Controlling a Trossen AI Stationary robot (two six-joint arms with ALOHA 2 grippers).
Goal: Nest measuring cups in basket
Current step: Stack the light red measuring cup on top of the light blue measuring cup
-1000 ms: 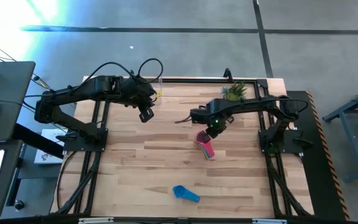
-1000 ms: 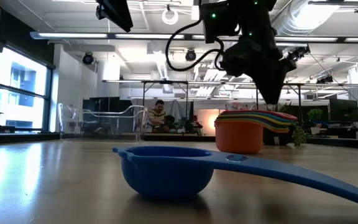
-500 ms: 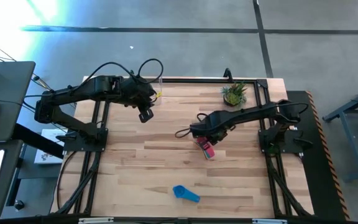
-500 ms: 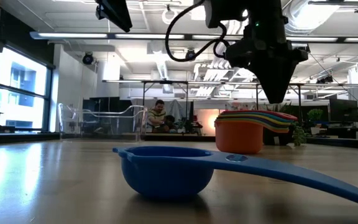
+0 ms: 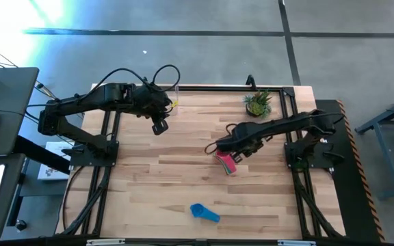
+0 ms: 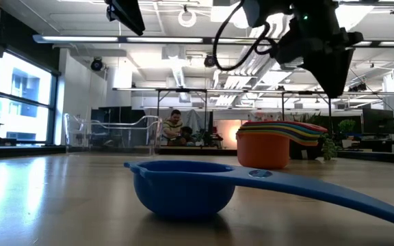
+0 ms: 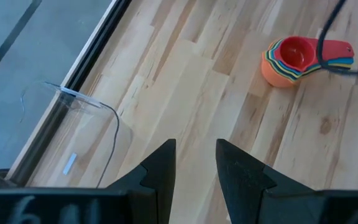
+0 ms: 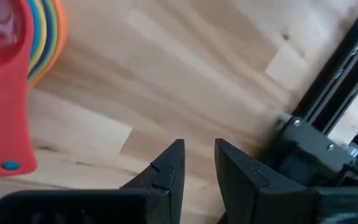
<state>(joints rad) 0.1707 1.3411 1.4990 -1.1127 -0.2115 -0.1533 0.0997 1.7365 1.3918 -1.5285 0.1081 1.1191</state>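
Seen from above, the table (image 5: 183, 178) carries a stack of cups (image 5: 226, 161) right of centre, a blue cup (image 5: 204, 212) alone near the front edge, and a plant (image 5: 257, 102) at the far right. The right gripper (image 5: 241, 152) hovers just beside the stack, holding nothing. The left gripper (image 5: 159, 126) hangs over the far left, near the basket (image 5: 173, 98) at the far edge.

In the low view, the blue cup (image 6: 183, 188) lies nearest; behind it stands the stack (image 6: 277, 145), orange at the bottom, with the right gripper (image 6: 334, 78) above its right side. The basket (image 6: 108, 133) stands far left. A person (image 6: 174, 128) sits in the room beyond.

Through the left wrist, the jaws stand narrow and empty over bare table, basket (image 7: 86, 134) on one side, stack (image 7: 294, 59) farther off.

Through the right wrist, the jaws are narrow and empty; the stack (image 8: 14, 74), red cup on top, lies beside them.
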